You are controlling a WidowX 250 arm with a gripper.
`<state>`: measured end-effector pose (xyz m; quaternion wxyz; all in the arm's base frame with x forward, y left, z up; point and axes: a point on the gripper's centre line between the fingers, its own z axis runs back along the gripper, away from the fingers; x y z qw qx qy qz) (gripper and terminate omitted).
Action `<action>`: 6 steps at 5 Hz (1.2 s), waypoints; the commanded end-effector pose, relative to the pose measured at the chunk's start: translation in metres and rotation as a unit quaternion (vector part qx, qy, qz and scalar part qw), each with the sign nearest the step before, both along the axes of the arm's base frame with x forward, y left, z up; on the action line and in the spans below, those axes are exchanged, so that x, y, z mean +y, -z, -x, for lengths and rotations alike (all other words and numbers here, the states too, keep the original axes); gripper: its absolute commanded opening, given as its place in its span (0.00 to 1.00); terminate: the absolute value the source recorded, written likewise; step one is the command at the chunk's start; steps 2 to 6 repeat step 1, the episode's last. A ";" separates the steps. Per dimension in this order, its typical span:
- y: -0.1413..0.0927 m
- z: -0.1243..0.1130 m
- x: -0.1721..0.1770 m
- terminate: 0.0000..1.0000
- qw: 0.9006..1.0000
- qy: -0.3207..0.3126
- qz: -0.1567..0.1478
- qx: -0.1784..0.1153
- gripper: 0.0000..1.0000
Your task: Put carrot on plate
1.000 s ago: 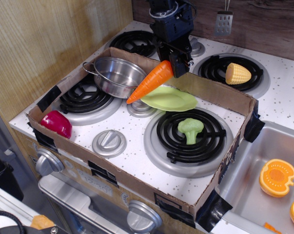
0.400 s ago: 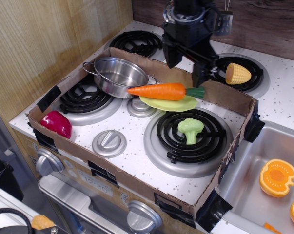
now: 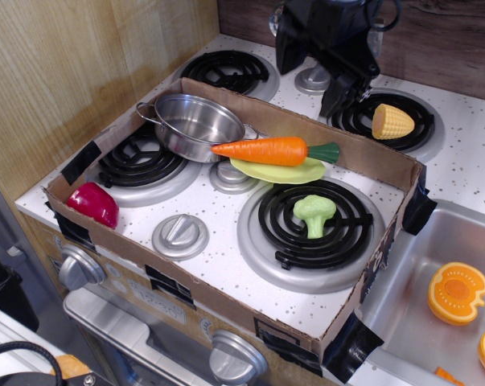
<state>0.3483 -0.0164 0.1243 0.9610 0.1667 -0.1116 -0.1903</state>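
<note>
The orange carrot (image 3: 262, 149) with its dark green stem cap lies across the lime-green plate (image 3: 279, 171), tip pointing left toward the pot, stem end overhanging the plate on the right. The plate sits inside the cardboard tray, between the burners. My black gripper (image 3: 313, 71) is above and behind the carrot, near the back of the stove. It is open and holds nothing; its two fingers (image 3: 335, 98) stand wide apart.
A steel pot (image 3: 196, 124) stands left of the plate, touching the carrot's tip. A green broccoli (image 3: 314, 213) lies on the front burner, a red pepper (image 3: 94, 203) at the tray's left corner, a corn piece (image 3: 392, 121) on the back right burner. Orange fruit halves (image 3: 458, 292) lie in the sink.
My gripper held the carrot tilted over the plate, then let it go. The carrot now lies flat on the plate. The gripper has risen and moved back to the right.
</note>
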 end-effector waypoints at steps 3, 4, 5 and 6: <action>-0.043 -0.001 -0.020 1.00 0.999 -0.006 -0.036 -0.025 1.00; -0.043 -0.001 -0.020 1.00 0.999 -0.006 -0.036 -0.025 1.00; -0.043 -0.001 -0.020 1.00 0.999 -0.006 -0.036 -0.025 1.00; -0.043 -0.001 -0.020 1.00 0.999 -0.006 -0.036 -0.025 1.00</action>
